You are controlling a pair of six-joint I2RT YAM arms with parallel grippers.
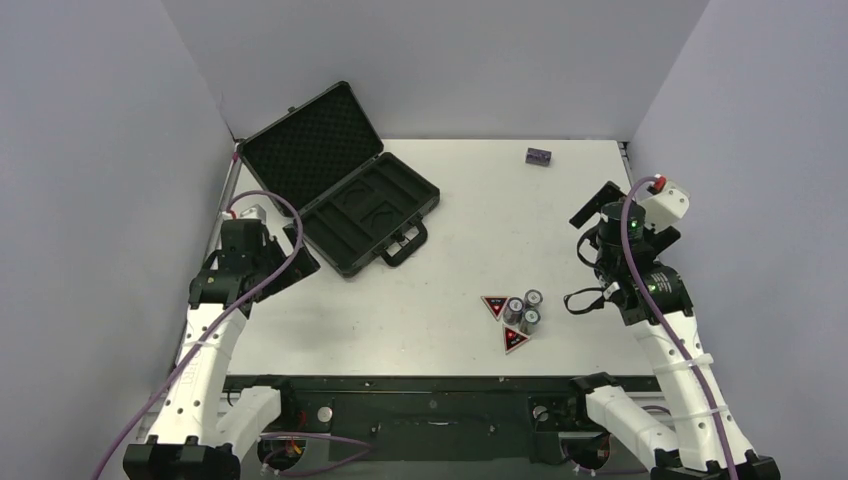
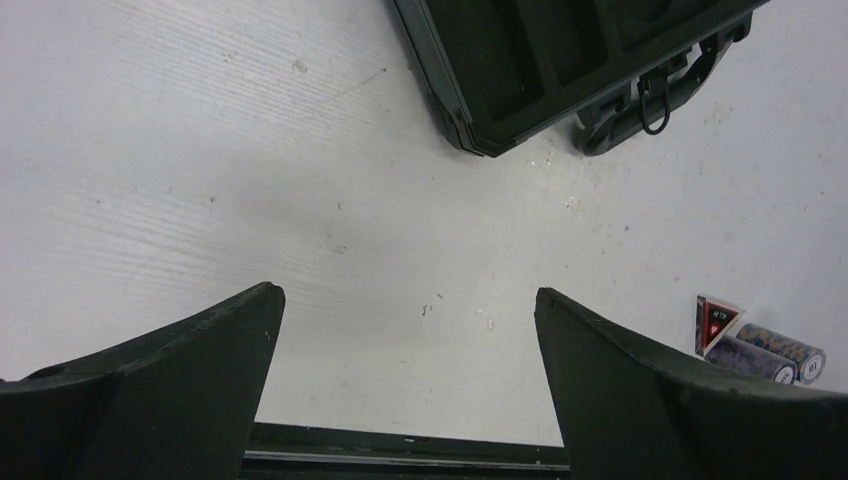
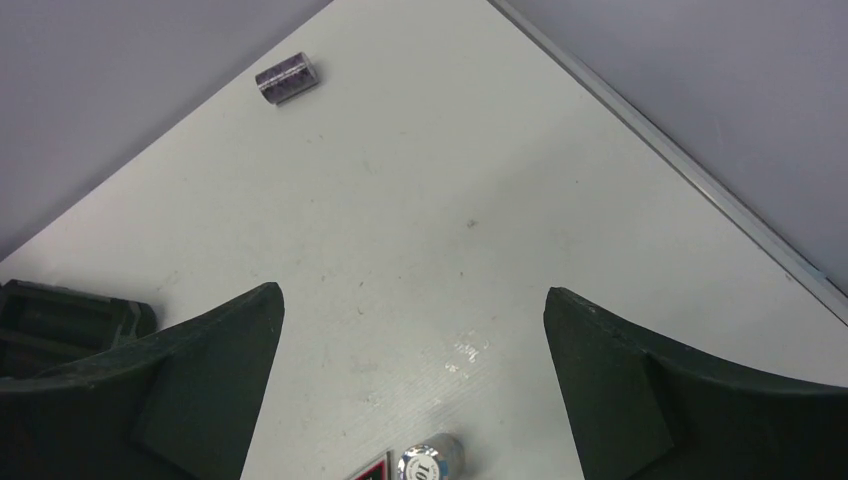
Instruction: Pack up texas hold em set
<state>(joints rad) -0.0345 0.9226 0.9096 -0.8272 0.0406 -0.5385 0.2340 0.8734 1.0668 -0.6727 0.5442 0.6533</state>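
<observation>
1. The left pincer (image 1: pixel 300 258) hangs over the left side of the table (image 1: pixel 450 250). Its two fingers are spread wide apart and there is nothing between them.
2. Just behind it sits the black case (image 1: pixel 372 212). The lid is up and the foam pockets inside look empty. The handle points toward the middle of the table.
3. Three little chip stacks (image 1: pixel 526 310) are bunched up near the front, a bit right of the middle. Two red triangle tokens (image 1: pixel 496 306) touch the bunch, one on its left and one in front. The stacks stand straight up, so their long way goes up and down. They are well apart from the case.
4. A small purple roll (image 1: pixel 540 156) lies on its side far at the back right, all alone. I think it is one more chip stack.
5. The right pincer (image 1: pixel 600 225) hangs over the right side of the table, wide open and empty. The chips lie to its left and closer to the front. The right arm is much nearer to them than the left arm. So I think the right arm should reach down from above for a stack, then carry it left to the case.
</observation>
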